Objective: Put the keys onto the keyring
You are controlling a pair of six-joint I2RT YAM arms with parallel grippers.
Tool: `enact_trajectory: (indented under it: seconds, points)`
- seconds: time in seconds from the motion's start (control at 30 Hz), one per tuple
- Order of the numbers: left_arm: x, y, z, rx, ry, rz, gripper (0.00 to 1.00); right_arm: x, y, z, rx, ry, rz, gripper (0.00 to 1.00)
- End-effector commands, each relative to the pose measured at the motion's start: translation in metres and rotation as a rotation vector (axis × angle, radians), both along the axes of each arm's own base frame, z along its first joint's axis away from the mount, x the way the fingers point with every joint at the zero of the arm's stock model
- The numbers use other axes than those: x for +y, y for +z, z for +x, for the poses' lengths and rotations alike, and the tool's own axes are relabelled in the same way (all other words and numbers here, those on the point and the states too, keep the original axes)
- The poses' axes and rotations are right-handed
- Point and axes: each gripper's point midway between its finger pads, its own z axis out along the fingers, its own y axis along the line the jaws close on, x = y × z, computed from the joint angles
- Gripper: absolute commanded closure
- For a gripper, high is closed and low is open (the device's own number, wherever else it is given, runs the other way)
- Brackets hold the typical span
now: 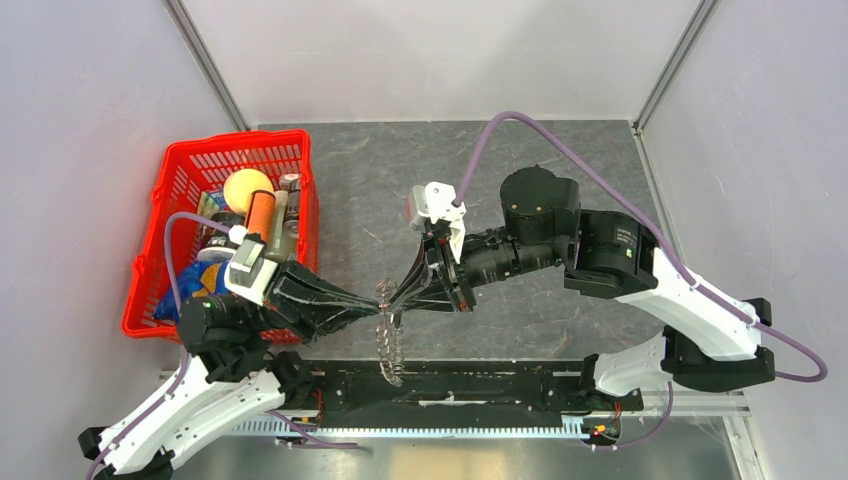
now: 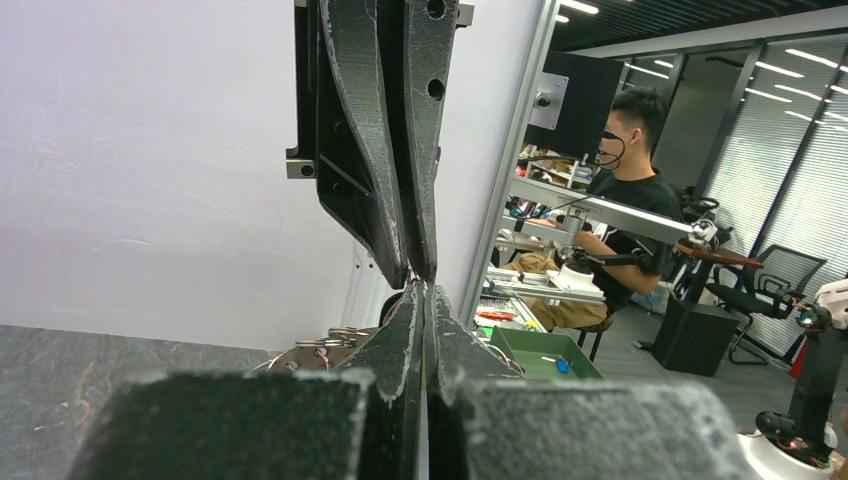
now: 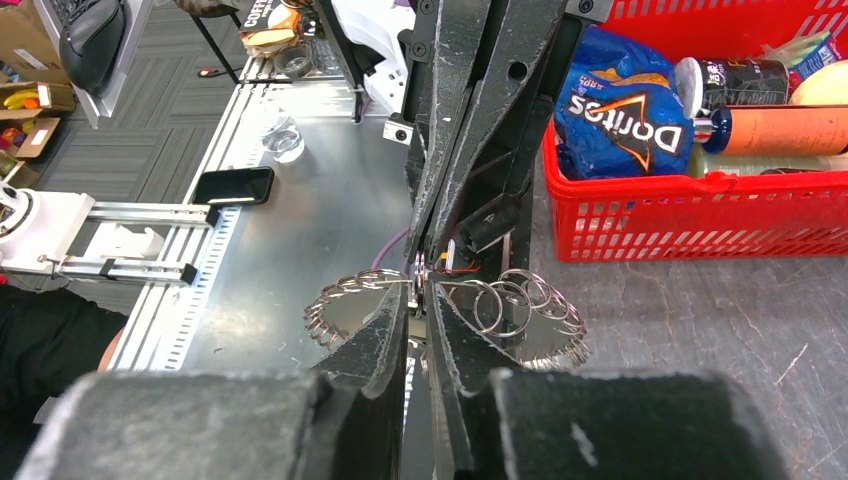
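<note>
Closest up: right gripper (image 3: 420, 292), jaws drawn to a thin slit, tips at the rim of the keyring (image 3: 345, 310). Can't tell whether it's actually gripping anything.

Left gripper (image 2: 425, 292) sits nose to nose with it from the opposite side, clenched tight. As far as I can judge it has the keyring's wire. The keyring stands on edge in the air over the near edge of the worktop (image 1: 500, 150), so something must carry it, and left is the one fully closed.

Why this pose, my read: left works as a vise and presents the keyring upright. Right then gets the same spot on the wire from the other side. Tips meeting at one point fits threading.

Key: can't pick it out in any view. If it's in the right tips, the fingers hide it. Not confirmed on the keyring.

Risk: the bunched silver loops crowd the wire and leave little free gap. Basket (image 1: 180, 180) sits well to the left, not involved.
</note>
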Motion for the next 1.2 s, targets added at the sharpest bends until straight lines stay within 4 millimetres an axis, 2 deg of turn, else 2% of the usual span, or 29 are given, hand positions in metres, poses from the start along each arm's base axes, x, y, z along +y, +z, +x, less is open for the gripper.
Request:
enact_trajectory:
  seconds: [0.0, 0.1, 0.23, 1.07, 1.1, 1.17]
  points:
    - [0.007, 0.016, -0.004, -0.019, 0.001, -0.066, 0.98, -0.007, 0.014, -0.002, -0.011, -0.001, 0.049, 0.82]
    - [0.008, 0.016, -0.004, -0.020, 0.002, -0.067, 0.98, -0.006, 0.014, -0.003, -0.010, 0.004, 0.049, 0.88]
    - [0.008, 0.017, -0.005, -0.021, 0.001, -0.070, 0.98, -0.005, 0.012, -0.004, -0.007, 0.012, 0.045, 1.00]
    - [0.007, 0.020, 0.000, -0.014, 0.012, -0.087, 0.98, -0.011, 0.004, -0.007, 0.045, -0.011, 0.106, 1.00]
    - [0.007, 0.020, 0.000, -0.012, 0.013, -0.087, 0.98, -0.010, 0.004, -0.007, 0.045, -0.013, 0.104, 0.98]
    - [0.008, 0.020, -0.001, -0.014, 0.011, -0.089, 0.98, -0.012, 0.006, -0.005, 0.041, -0.024, 0.111, 0.86]
